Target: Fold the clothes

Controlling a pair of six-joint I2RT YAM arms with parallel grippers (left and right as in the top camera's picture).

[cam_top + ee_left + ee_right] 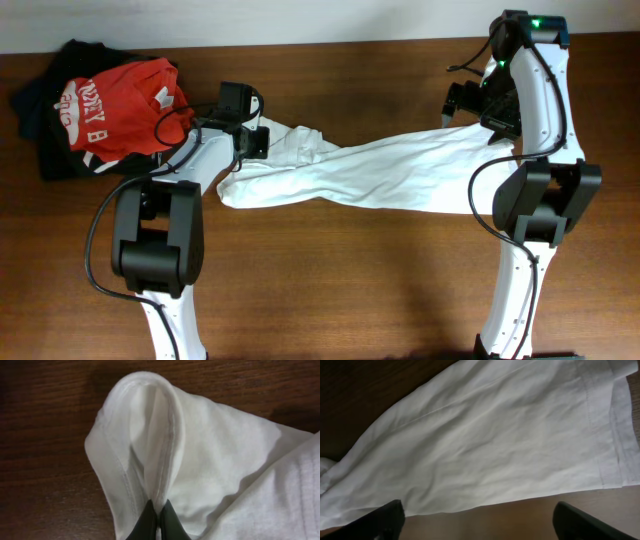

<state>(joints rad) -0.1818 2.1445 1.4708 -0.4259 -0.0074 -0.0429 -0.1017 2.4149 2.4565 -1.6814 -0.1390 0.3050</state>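
**While the left gripper [155,512] pinches a seam, the right gripper [480,519] gapes**

The white garment [380,165] runs from centre left to upper right of the table [350,290]. Its looped, stitched edge is clamped at left. Its hemmed end lies under spread fingers. Bare wood fills the lower frame, and a red shirt [110,110] sits upper left.

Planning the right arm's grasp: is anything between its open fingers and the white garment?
Nothing visible. The right gripper hangs open over the white garment; only fabric and table show between its fingers.
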